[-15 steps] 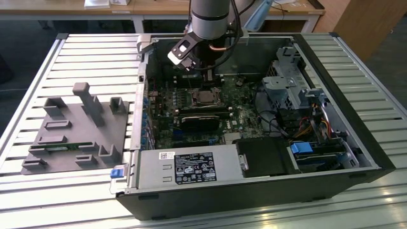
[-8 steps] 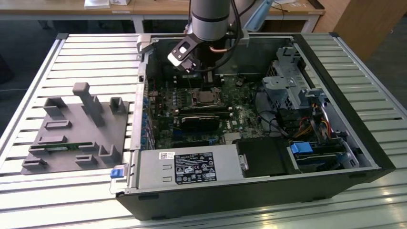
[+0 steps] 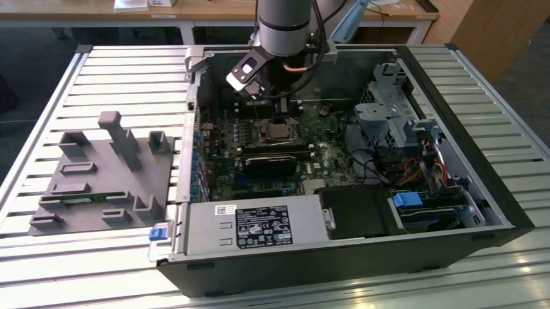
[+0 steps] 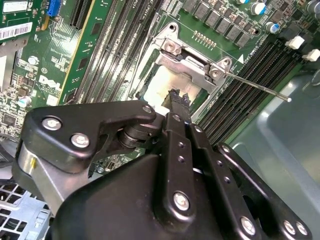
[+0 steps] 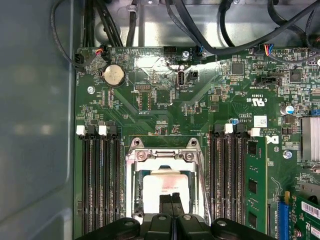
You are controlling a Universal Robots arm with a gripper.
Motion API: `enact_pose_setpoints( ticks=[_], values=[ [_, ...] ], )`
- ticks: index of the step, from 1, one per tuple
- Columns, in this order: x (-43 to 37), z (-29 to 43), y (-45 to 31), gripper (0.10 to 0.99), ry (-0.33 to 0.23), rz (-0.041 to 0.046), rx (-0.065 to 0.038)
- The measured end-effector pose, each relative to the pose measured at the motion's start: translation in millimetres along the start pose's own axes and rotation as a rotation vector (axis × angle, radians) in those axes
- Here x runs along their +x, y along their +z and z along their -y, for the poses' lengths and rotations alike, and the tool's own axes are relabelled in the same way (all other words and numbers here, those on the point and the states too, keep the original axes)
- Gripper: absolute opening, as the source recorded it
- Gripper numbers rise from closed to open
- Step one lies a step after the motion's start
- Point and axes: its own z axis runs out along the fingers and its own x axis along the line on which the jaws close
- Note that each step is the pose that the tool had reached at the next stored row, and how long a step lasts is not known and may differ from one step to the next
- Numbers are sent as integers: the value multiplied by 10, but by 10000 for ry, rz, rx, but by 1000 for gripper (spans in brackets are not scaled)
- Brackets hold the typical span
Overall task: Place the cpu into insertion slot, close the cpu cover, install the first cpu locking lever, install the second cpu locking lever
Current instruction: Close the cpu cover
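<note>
While my arm reaches into the open case (image 3: 284,264) at the centre of the exterior view, the green board (image 5: 150,100) lies below. Its slot (image 3: 277,132) holds the cpu (image 5: 157,187), framed by the cover (image 5: 162,156) — my claw (image 5: 172,202) hangs over it, fingers pressed together, gripping nothing.

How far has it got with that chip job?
The cpu lies in place, with the cover seemingly down around it. The shut fingers are right over the cpu's face; contact is unclear. One lever sticks out free in the second wrist view, so latching the levers looks left to do.
</note>
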Motion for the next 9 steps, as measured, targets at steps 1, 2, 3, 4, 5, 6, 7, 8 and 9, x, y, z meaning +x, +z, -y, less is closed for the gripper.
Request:
enact_pose_setpoints(
  ticks=[1, 2, 3, 4, 5, 6, 7, 8, 9],
  values=[
    [0, 1, 0, 106, 1, 0, 0],
    [0, 4, 0, 106, 1, 0, -1],
    [0, 5, 1, 106, 1, 0, 0],
    [0, 6, 3, 106, 0, 0, 0],
    [0, 8, 4, 106, 1, 1, 0],
    [0, 9, 5, 106, 1, 0, 0],
    [0, 9, 5, 106, 0, 0, 0],
    [0, 9, 5, 106, 1, 0, 0],
    [0, 9, 5, 106, 1, 0, 0]
  ],
)
